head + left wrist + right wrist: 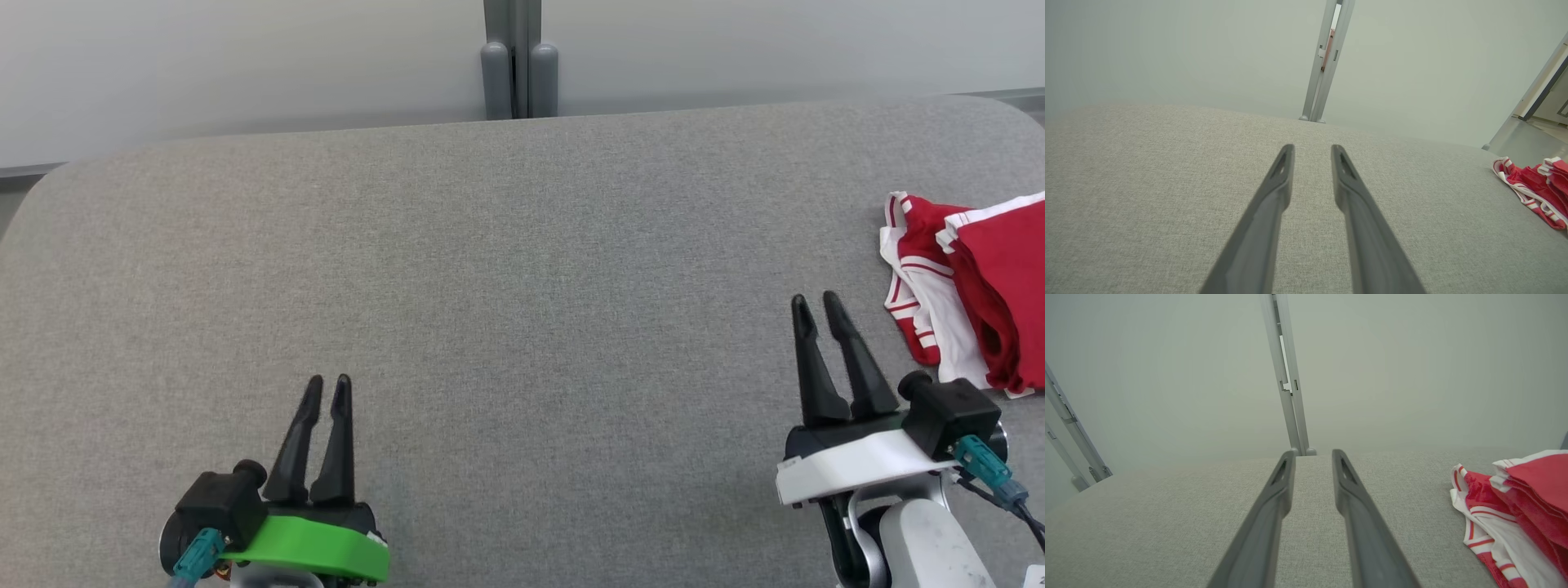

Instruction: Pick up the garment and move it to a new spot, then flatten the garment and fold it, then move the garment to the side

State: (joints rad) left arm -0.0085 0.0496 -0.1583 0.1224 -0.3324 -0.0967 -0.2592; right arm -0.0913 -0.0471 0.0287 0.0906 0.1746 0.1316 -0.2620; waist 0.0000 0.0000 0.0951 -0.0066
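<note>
A grey fabric-covered surface (522, 286) with rounded far corners spreads across the scene. Behind its far edge stands a pale, plain wall (245, 65). At the middle of that edge a grey metal post (519, 73) of 2 uprights rises against the wall. The right wrist view also shows slanted metal struts (1069, 428) at the far left of the room.

The garment (971, 286), red with white panels and red-and-white striped trim, lies bunched in folds at the right edge of the surface. The right gripper (815, 299) sits at the near right, pointing toward the far edge. The garment is near it on its right and does not touch it. Its 2 fingers stand narrowly parted, with nothing between them. The left gripper (328, 380) sits at the near left, well apart from the garment, and its 2 fingers likewise show a narrow gap and hold nothing.
</note>
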